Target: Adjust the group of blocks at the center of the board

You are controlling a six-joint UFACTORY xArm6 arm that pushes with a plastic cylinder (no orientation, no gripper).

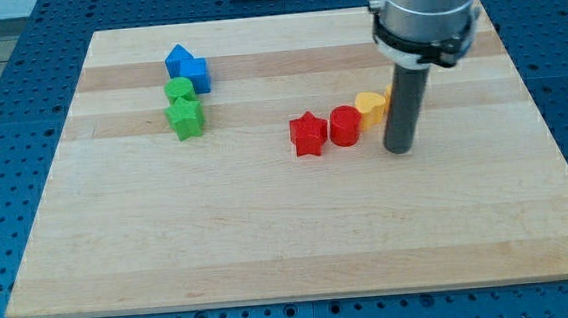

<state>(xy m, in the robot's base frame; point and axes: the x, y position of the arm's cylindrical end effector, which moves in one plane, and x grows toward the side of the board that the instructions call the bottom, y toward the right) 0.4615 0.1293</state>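
Note:
Near the board's centre lie a red star [308, 134], a red cylinder [345, 126] touching its right side, and a yellow block [370, 106] just right of and above the cylinder. Another yellow block [388, 96] peeks out behind the rod, its shape mostly hidden. My tip [400, 149] rests on the board just right of the red cylinder and just below the yellow blocks. The rod covers part of the yellow blocks.
At the upper left a blue block [186, 67] sits above a green cylinder [179, 89] and a green star-like block [186, 118], bunched in a column. The wooden board [270, 240] lies on a blue perforated table [3, 149].

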